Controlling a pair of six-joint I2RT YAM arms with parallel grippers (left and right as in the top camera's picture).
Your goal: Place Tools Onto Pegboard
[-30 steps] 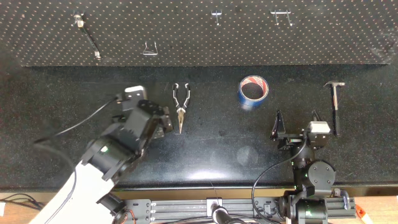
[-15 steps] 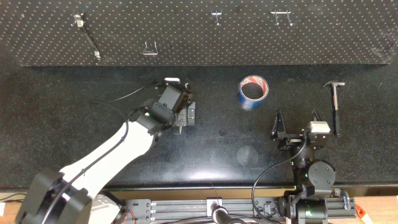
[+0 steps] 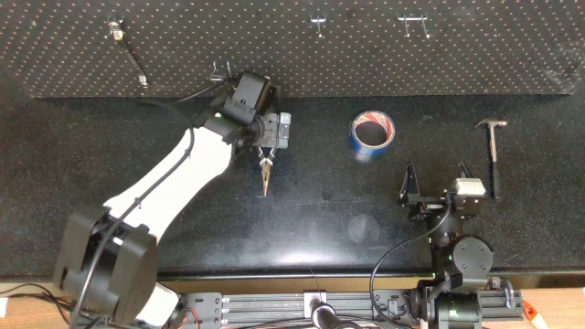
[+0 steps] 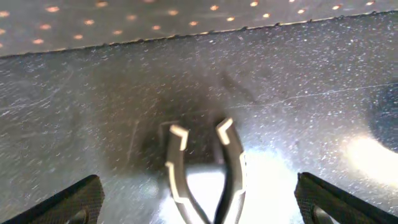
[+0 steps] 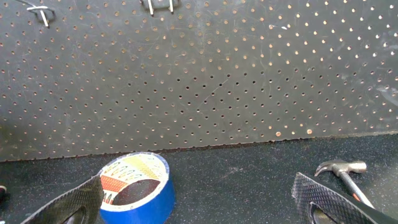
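Pliers (image 3: 266, 171) lie flat on the bench (image 3: 329, 219), left of its middle and toward the back edge, with the nose pointing at the front edge and the two handles pointing at the pegboard (image 3: 366, 55). Your left gripper (image 3: 280, 132) hangs over the handle end. In the left wrist view its fingers (image 4: 68, 202) stand wide apart, with both handles (image 4: 205, 168) between them and clear space on either side. No contact with the handles is visible, and the tool is not gripped.

Your right gripper (image 3: 437, 180) is held well above the bench, right of the middle. Its fingers (image 5: 329, 199) are spread wide and hold nothing.

A roll of tape (image 3: 372, 134) with a blue outer rim stands on the bench right of the middle, near the back edge. A hammer (image 3: 493, 151) lies close to the right edge with its head toward the pegboard and is well apart from the tape.

On the pegboard you have bare metal hooks (image 3: 317, 20) along the upper part and a dark slender tool (image 3: 130, 55) hanging at its left end. A wire hook (image 3: 220, 71) sits low on the board, just beside the left arm's wrist.
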